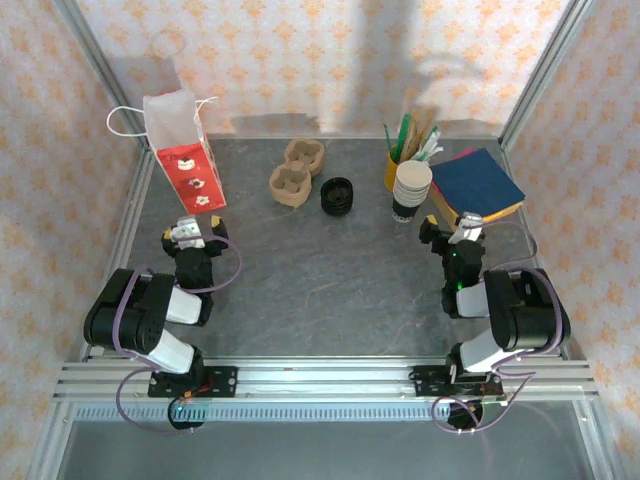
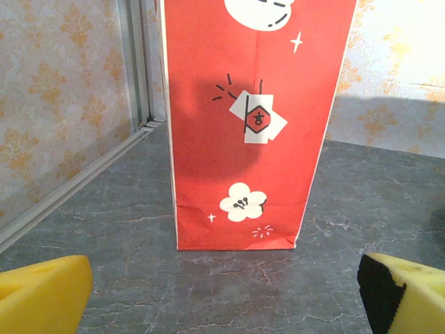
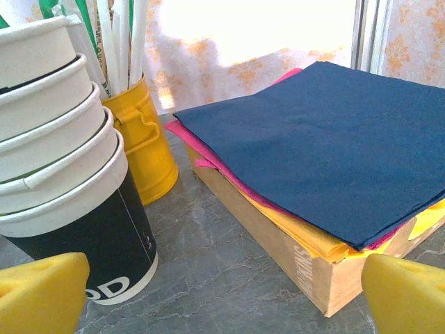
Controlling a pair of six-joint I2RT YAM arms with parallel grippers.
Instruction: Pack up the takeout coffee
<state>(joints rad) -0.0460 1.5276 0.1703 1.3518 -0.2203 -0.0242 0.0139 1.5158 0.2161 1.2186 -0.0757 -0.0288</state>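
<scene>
A small stack of round black cup lids lies mid-table toward the back. A tall red paper bag [image 1: 185, 150] with white flower prints stands upright at the back left. My left gripper [image 1: 193, 232] sits just in front of the bag, well left of the lids. In the left wrist view the bag [image 2: 250, 118] faces the left gripper [image 2: 226, 296], which is open with bare table between its yellow pads [image 2: 42, 292]. My right gripper [image 1: 455, 232] is open at the right, and nothing lies between its pads [image 3: 407, 296].
A brown pulp two-cup carrier lies left of the lids. A stack of white-rimmed cups [image 1: 411, 190] [image 3: 62, 174], a yellow pot of stirrers [image 1: 395, 165] [image 3: 142, 139] and a box of coloured napkins [image 1: 478, 185] [image 3: 327, 139] crowd the back right. Metal frame posts edge the table.
</scene>
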